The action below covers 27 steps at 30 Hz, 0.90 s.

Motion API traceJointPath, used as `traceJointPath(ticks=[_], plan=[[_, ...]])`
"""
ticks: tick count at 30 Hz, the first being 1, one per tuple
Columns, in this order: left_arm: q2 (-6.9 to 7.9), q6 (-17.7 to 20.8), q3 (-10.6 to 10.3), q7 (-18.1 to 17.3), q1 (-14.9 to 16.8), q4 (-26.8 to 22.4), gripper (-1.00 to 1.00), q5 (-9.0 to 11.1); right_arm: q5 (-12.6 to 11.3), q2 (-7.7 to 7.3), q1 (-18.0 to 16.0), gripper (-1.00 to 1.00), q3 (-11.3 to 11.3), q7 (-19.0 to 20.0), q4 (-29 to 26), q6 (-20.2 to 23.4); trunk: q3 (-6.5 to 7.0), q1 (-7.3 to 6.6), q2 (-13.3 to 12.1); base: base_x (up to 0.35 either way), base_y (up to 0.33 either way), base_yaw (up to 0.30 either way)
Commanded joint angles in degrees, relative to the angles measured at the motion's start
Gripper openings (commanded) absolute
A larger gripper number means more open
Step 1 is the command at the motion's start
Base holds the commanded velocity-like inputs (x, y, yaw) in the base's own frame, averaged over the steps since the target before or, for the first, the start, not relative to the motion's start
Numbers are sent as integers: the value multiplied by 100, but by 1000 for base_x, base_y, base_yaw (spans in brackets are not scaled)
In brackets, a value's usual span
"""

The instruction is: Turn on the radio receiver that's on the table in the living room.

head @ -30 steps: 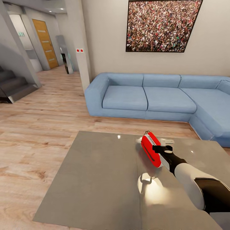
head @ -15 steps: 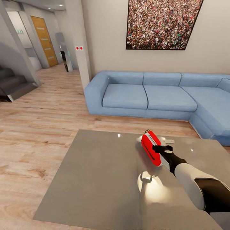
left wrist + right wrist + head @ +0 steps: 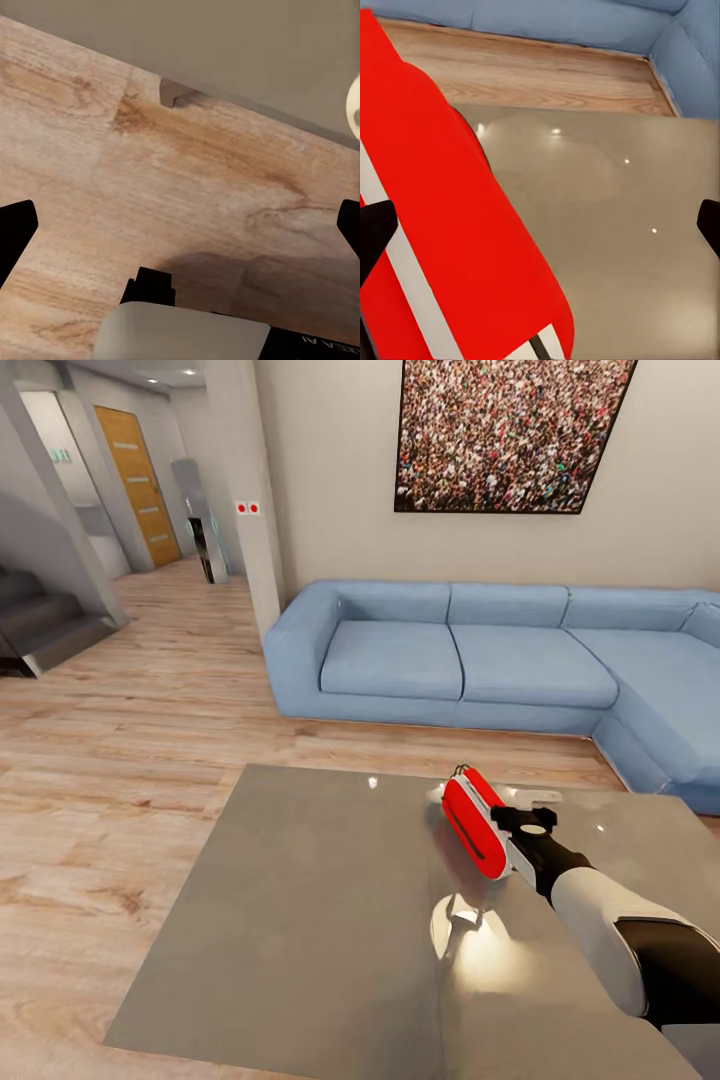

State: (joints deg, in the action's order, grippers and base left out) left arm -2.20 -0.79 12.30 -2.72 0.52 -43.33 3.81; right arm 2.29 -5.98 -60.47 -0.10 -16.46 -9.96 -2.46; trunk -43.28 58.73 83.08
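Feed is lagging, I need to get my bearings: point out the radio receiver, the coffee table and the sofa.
radio receiver [image 3: 472, 828], head view, red front face.
coffee table [image 3: 300, 920], head view, bare grey top.
sofa [image 3: 392, 659], head view, left seat cushion.

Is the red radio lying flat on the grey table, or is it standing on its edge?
Standing on edge, tilted: the radio receiver shows its red face sideways above the table, with the right hand at its side.
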Motion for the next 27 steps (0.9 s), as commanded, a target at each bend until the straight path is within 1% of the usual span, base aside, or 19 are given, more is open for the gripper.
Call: traceJointPath(ticks=[1,7,14,27], plan=[[0,0,0,0,0,0,100,2,0,0,0,100,4,-6,-2,0,0,0,0,0,0,0],[-1,2,0,0,0,0,100,5,8,0,0,100,10,-13,-6,10,-17,0,0,0,0,0],[0,1,0,0,0,0,100,5,1,23,0,100,27,67,11,25,-78,0,0,0,0,0],[-4,1,0,0,0,0,100,5,-9,35,0,100,28,72,16,26,-199,0,0,0,0,0]])
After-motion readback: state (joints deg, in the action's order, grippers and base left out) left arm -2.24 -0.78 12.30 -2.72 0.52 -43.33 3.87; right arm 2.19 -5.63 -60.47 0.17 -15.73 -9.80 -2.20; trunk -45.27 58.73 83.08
